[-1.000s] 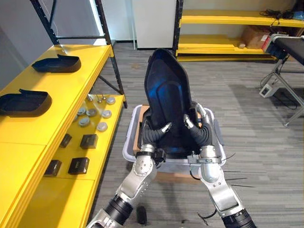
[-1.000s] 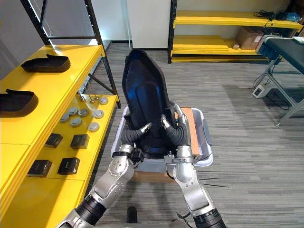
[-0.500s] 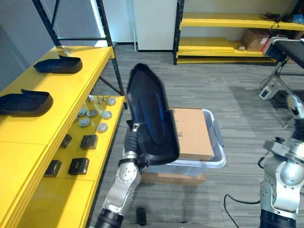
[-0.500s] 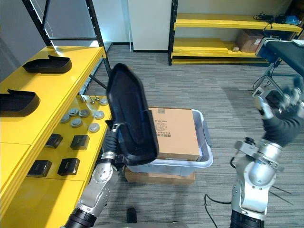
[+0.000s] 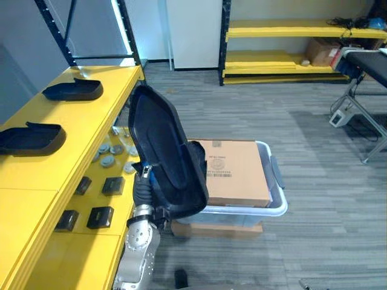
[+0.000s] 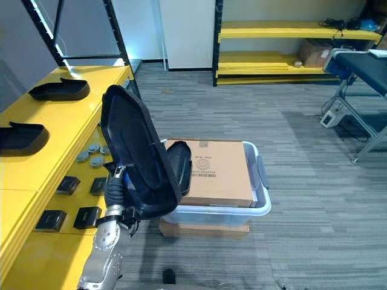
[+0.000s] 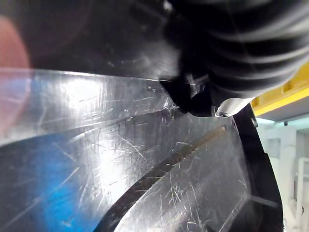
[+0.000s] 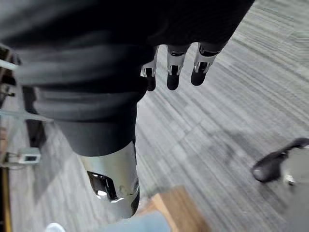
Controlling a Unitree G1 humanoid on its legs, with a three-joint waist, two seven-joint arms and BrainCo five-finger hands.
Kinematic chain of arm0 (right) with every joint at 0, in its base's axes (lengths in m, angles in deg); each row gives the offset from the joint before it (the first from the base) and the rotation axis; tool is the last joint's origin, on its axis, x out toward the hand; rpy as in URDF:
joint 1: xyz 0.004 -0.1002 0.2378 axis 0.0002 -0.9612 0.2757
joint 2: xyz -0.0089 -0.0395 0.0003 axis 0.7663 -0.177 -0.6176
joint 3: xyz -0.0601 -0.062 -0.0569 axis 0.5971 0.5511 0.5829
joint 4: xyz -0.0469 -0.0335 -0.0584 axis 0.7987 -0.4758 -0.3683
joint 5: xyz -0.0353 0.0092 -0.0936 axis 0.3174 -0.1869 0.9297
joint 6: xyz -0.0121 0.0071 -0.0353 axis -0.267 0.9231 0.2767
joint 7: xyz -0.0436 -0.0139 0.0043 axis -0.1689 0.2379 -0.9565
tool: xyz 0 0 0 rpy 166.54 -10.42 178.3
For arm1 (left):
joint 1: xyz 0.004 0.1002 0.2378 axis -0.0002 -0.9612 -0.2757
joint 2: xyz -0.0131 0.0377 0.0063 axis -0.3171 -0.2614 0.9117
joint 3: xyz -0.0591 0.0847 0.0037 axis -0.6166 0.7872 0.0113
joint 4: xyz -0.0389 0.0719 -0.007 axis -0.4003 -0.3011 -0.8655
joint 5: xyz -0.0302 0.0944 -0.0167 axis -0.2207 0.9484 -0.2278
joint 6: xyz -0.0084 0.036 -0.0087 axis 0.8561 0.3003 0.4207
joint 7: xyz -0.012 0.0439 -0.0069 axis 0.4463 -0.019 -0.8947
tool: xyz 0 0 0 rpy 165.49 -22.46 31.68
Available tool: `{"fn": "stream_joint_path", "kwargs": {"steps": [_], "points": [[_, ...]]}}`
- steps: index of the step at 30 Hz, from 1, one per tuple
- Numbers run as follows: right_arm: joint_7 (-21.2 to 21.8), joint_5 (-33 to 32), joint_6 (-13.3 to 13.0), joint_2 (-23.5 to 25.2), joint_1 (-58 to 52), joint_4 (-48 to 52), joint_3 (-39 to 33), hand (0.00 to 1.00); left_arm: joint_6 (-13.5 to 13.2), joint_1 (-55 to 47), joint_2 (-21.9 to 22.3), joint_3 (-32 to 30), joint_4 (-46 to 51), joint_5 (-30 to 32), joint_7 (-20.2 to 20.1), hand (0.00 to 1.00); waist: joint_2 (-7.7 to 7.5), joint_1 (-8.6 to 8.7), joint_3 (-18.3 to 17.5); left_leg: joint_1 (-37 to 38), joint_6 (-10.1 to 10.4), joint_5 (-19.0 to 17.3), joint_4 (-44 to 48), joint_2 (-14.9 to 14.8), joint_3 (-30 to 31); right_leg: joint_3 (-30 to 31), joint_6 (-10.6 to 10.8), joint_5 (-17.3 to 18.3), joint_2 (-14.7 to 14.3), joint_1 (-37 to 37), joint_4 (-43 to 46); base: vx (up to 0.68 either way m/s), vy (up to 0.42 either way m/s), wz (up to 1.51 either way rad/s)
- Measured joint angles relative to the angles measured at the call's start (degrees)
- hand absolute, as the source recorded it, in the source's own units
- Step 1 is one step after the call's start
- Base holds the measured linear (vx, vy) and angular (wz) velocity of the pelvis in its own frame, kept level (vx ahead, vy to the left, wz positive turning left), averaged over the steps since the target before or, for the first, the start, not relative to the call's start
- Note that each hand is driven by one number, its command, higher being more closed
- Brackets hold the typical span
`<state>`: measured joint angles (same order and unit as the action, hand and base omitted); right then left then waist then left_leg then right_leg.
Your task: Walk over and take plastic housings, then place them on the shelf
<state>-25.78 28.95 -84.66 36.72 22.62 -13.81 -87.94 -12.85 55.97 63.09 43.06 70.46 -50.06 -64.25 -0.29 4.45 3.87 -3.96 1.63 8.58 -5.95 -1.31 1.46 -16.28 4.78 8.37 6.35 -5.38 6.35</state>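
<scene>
The clear plastic bin (image 5: 242, 215) stands on a flat cardboard box (image 5: 217, 229) on the grey carpet (image 5: 314, 139), just beside the yellow shelf (image 5: 78, 130). A brown cardboard box (image 5: 236, 172) takes up most of the bin. On top of it near the bin's shelf-side wall a second black housing (image 6: 180, 166) lies tilted; the right eye view shows it more fully than the left eye view, where the raised part covers much of it.

The left hand (image 5: 144, 184) grips the large black plastic housing (image 5: 166, 157) by its lower edge. The housing stands nearly upright, hollow side toward the camera, in front of the bin's near corner and close to the shelf's edge. The left wrist view gives what the head views cannot: the housing's glossy, scratched inner surface from very close, with a dark fingertip pressed against it beside the ribbed cover.

On the shelf's top level two more black housings rest well apart, one far (image 5: 72, 90) and one nearer (image 5: 27, 138). The lower level (image 5: 72, 254) carries small black boxes (image 5: 100, 216) and a cluster of round grey discs (image 5: 109, 160).

The right hand (image 8: 175, 67) appears in its own wrist view, fingers straight and relaxed, holding nothing, hanging above the carpet.

Across the room stands another yellow rack (image 5: 284, 27) with a cardboard carton (image 5: 323, 48) on it.
</scene>
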Motion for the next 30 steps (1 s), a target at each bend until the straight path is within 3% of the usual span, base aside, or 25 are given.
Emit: {"fn": "stream_joint_path", "kwargs": {"steps": [2,3,4,5,6,7,8,11,13,16,17,18,19,20,21,23,25,26,27,28,29,30], "points": [[0.0,1.1,-0.1,0.3,0.7,0.1,1.6,0.0,0.0,0.1,0.1,0.8,0.6,0.0,-0.5,1.0,-0.41,-0.33,0.3,-1.9,-0.3,-0.2,0.0,0.3,-0.1,-3.4,0.3,1.5,0.8,1.2,2.2,0.0,-0.026,1.06],[-0.1,1.4,-0.1,0.4,1.4,0.1,2.0,0.0,0.0,0.1,0.3,1.6,1.4,0.0,-0.5,1.0,-0.94,-0.38,0.8,-3.1,-2.1,-1.5,0.0,0.5,-1.7,-6.9,0.2,2.0,1.8,1.5,3.3,0.04,0.003,1.52],[-0.2,1.6,-0.2,0.7,1.9,0.2,2.4,0.0,0.0,0.4,0.4,2.0,2.0,0.0,-0.8,1.0,-2.22,-0.5,1.8,-3.9,-4.0,-2.7,0.7,0.4,-6.2,-10.5,0.1,1.8,3.4,1.2,3.3,0.07,0.02,1.58],[-0.2,1.8,-0.2,0.8,2.4,0.3,2.6,0.0,0.0,0.7,0.6,2.0,2.0,0.0,-1.1,1.0,-2.38,-0.59,2.1,-5.2,-5.1,-3.6,2.3,-0.1,-9.6,-12.4,0.1,1.9,3.9,0.7,3.6,0.08,0.029,1.5],[-0.2,2.2,-0.2,0.5,3.1,0.9,2.9,0.0,0.0,1.2,1.4,2.1,2.1,-0.1,-1.4,1.0,-1.66,-0.75,2.8,-7.0,-6.5,-4.5,5.6,-1.7,-15.5,-15.2,0.5,2.1,4.0,0.0,4.2,0.11,-0.017,1.57],[-0.3,2.7,-0.2,0.1,3.3,1.9,3.1,0.0,0.0,1.3,1.8,2.4,2.0,-0.4,-1.5,1.0,-1.87,-0.45,3.6,-8.2,-7.8,-5.4,8.7,-3.4,-22.6,-18.7,1.0,2.5,4.1,-1.5,4.7,0.15,-0.006,1.89],[-0.2,3.3,-0.3,-0.3,3.3,2.4,3.5,0.0,0.0,1.4,1.6,3.5,1.9,-0.5,-1.5,1.0,-2.01,-0.46,3.6,-8.2,-8.4,-5.9,10.3,-4.5,-28.8,-21.8,1.0,2.5,4.7,-2.9,4.7,0.16,0.008,1.66],[-0.2,3.8,-0.1,-1.2,5.0,2.4,3.6,0.0,0.0,3.6,1.0,5.0,1.9,-1.2,-1.7,1.0,-1.93,-0.41,3.6,-8.2,-8.3,-5.9,11.4,-5.1,-40.1,-27.6,2.1,3.2,6.6,-4.8,4.7,0.18,0.079,1.58],[-0.1,4.7,0.1,-1.0,7.3,2.4,3.6,0.0,0.0,4.2,0.9,5.4,1.5,-3.0,-1.7,1.0,-2.33,-0.81,3.5,-8.5,-8.6,-8.2,13.3,-2.4,-37.4,-29.9,2.2,3.2,8.8,-7.0,5.7,0.22,0.116,1.04],[0.0,6.0,0.6,-0.5,9.3,2.3,3.7,0.0,0.0,4.6,1.0,6.8,0.4,-3.4,-2.4,1.0,-2.6,-0.68,3.7,-8.5,-8.9,-11.9,17.7,-1.1,-35.2,-30.8,2.0,3.1,12.8,-7.6,13.3,0.17,0.12,0.53],[0.0,6.4,0.8,-0.5,10.1,2.4,4.5,0.0,0.1,5.0,0.9,7.3,-0.2,-3.4,-3.0,1.0,-2.61,-0.41,3.8,-7.8,-9.1,-13.7,19.7,-0.3,-33.7,-30.0,0.3,2.0,16.1,-6.9,21.1,0.31,0.23,0.65],[0.0,7.1,1.0,-0.8,10.5,2.4,5.5,0.0,0.2,5.7,1.1,8.6,-1.0,-3.3,-3.0,1.0,-2.0,-0.23,3.5,-6.6,-9.2,-15.8,20.2,0.1,-32.3,-25.8,-5.0,-1.3,19.1,-4.0,30.5,0.28,0.198,0.56],[0.0,7.3,1.1,-0.7,10.7,2.4,6.1,0.0,0.1,5.8,0.9,8.9,-1.2,-3.3,-3.0,1.0,-2.02,-0.26,3.5,-5.7,-9.1,-16.4,20.2,0.1,-31.6,-22.0,-5.9,-0.8,19.6,-1.8,34.7,0.29,0.164,0.42],[0.0,7.7,1.1,-0.5,11.0,2.4,8.0,0.0,0.1,6.0,0.9,8.8,-1.9,-3.2,-2.9,1.0,-2.0,-0.24,3.7,-3.8,-9.1,-17.1,19.4,0.1,-30.1,-15.2,-4.3,3.7,18.1,2.5,39.8,0.3,0.131,0.39],[0.0,7.8,1.3,-0.5,11.1,2.5,9.7,0.0,0.1,6.0,0.9,8.4,-2.9,-3.3,-2.5,1.0,-1.65,-0.11,3.9,-1.2,-8.7,-16.8,17.7,0.2,-28.7,-11.5,-4.2,7.1,15.9,5.8,40.5,0.36,0.133,0.44],[0.1,8.1,1.4,-0.5,10.8,2.9,10.9,0.0,0.1,5.9,0.9,8.3,-3.8,-3.2,-2.3,1.0,-0.99,0.38,4.2,2.2,-8.1,-16.8,16.0,0.3,-26.7,-8.6,-3.0,9.5,12.7,10.0,36.6,0.31,0.068,0.68],[0.0,8.2,1.3,-0.6,10.4,5.4,11.6,0.0,0.1,6.8,0.9,8.6,-4.2,-2.7,-1.7,1.0,-0.74,1.71,4.2,3.1,-7.6,-17.1,16.1,0.5,-22.7,-1.6,-2.2,9.6,8.1,14.8,29.1,0.3,-0.024,1.15],[0.0,8.2,1.2,-0.7,10.0,6.4,12.0,0.0,0.1,8.2,0.9,8.7,-4.9,-2.4,-1.4,1.0,-0.74,2.33,4.2,3.2,-7.0,-17.4,16.6,0.6,-20.0,4.9,-0.4,8.6,4.6,17.0,24.0,0.22,-0.076,1.14],[0.0,8.2,1.0,-0.7,10.0,6.6,12.0,0.0,0.1,8.7,0.9,8.7,-5.2,-2.3,-1.3,1.0,-0.76,2.68,4.2,3.3,-6.6,-17.5,17.1,0.7,-18.4,7.6,0.7,7.8,3.4,17.7,21.6,0.27,-0.114,1.44],[0.0,8.2,0.7,-0.7,9.4,6.6,12.0,0.0,0.0,9.6,0.8,8.8,-6.2,-2.2,-1.2,1.0,-1.43,2.6,3.9,3.8,-5.7,-17.9,17.8,1.5,-16.5,10.7,2.0,4.8,2.5,17.5,16.7,0.23,-0.151,1.48],[0.1,8.2,0.5,-0.4,8.2,6.4,12.4,0.0,0.0,9.8,0.3,8.9,-6.5,-2.1,-1.2,1.0,-3.15,2.46,2.9,3.9,-4.4,-18.7,18.3,2.9,-15.1,11.5,0.9,-1.5,3.5,17.1,13.1,0.23,-0.177,1.53],[0.4,7.9,0.5,-0.3,7.7,6.3,12.4,0.0,-0.3,10.0,0.2,8.8,-7.0,-1.9,-1.3,1.0,-3.76,2.59,2.6,4.0,-4.0,-19.1,18.8,3.2,-14.2,11.4,0.5,-3.7,4.0,16.7,13.6,0.23,-0.216,1.29]]}}
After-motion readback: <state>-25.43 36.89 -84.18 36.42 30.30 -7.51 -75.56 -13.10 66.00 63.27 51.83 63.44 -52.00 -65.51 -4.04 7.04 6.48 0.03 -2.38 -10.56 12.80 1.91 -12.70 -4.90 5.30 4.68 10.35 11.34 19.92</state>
